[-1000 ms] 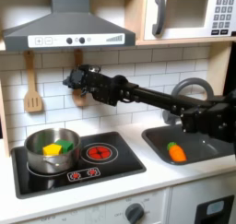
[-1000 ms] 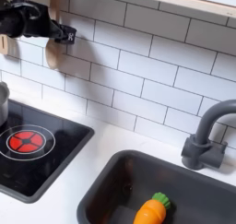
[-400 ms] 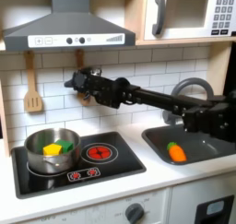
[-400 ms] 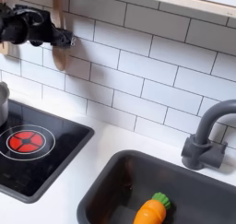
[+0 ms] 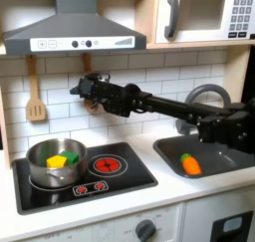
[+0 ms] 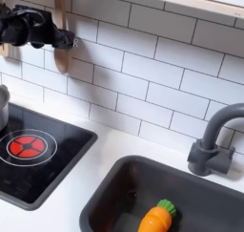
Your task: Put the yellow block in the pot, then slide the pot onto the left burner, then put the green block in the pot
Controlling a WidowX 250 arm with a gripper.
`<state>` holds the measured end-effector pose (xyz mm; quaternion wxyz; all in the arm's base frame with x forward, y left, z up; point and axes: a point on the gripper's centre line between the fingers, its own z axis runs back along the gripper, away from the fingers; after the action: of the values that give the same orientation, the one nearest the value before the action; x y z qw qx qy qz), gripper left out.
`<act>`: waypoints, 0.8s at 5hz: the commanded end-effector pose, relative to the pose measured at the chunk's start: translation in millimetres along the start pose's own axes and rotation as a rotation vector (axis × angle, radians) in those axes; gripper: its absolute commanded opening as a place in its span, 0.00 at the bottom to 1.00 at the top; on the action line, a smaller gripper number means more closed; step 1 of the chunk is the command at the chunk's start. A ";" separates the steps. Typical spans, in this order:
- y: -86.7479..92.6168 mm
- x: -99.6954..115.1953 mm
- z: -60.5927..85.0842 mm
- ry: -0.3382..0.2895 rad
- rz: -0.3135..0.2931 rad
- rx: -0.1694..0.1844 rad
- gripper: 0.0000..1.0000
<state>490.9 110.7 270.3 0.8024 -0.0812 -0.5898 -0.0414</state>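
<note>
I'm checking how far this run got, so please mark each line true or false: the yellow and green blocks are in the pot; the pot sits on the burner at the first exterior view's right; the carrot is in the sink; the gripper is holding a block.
1. The yellow block and green block lie in the pot. True.
2. The pot sits on the burner at the first exterior view's right. False: that burner is bare; the pot stands to its left.
3. The carrot lies in the sink. True.
4. The gripper holds a block. False: it hangs raised by the tiled wall, above the stovetop.
</note>
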 end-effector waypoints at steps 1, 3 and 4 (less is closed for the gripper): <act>2.3 14.1 1.0 -0.052 0.021 0.005 0.00; -1.1 16.4 3.5 -0.063 0.027 -0.001 0.00; -2.4 18.0 6.9 -0.067 0.038 -0.004 0.00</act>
<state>493.9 111.4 284.6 0.7842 -0.0965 -0.6125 -0.0230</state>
